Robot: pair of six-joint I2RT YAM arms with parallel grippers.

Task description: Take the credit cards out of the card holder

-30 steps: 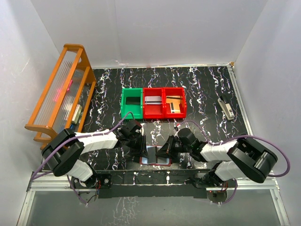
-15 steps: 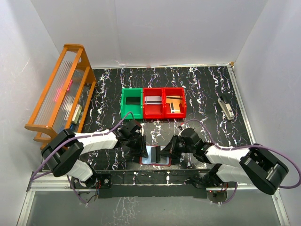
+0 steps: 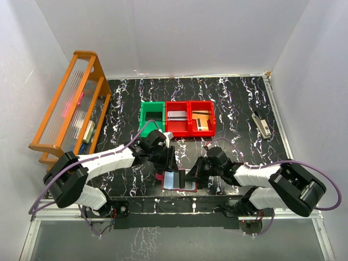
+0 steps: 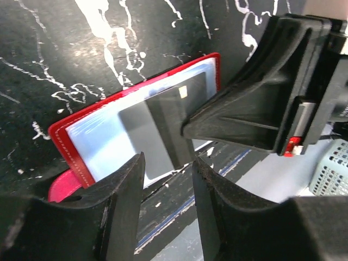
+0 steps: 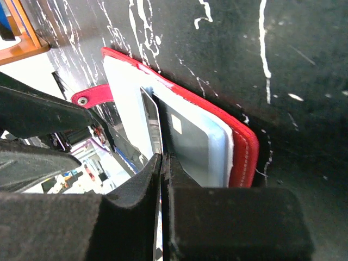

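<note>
Near the table's [image 3: 239, 103] front edge, between the two arm bases, the card holder [image 3: 175, 179] lies open and flat, red cover down, pale clear sleeves facing up; its snap tab [image 5: 89, 98] sticks out from the side nearer the left arm. One dark card [image 4: 157, 125] sits inside a sleeve, a small pale square near one corner; it shows through the plastic in both wrist views.

The left gripper [image 3: 169, 159] hangs just above the holder's far-left part; its jaws stand apart with nothing between them, and the left wrist view looks at a slant across the sleeves. The right gripper [image 3: 191, 176] comes in low from the right, jaws pressed together, tip at the holder's middle fold; a thin leaf of sleeve rises to meet the fingertips [image 5: 179, 174] – whether it is pinched there, I cannot tell.

Farther back stand three bins in a row – one green bin [image 3: 152, 120], two red bins [image 3: 177, 130]; tan and brown cards [image 3: 202, 120] lie in the rightmost one. A wooden rack [image 3: 70, 103] stands at the left edge of the table.
</note>
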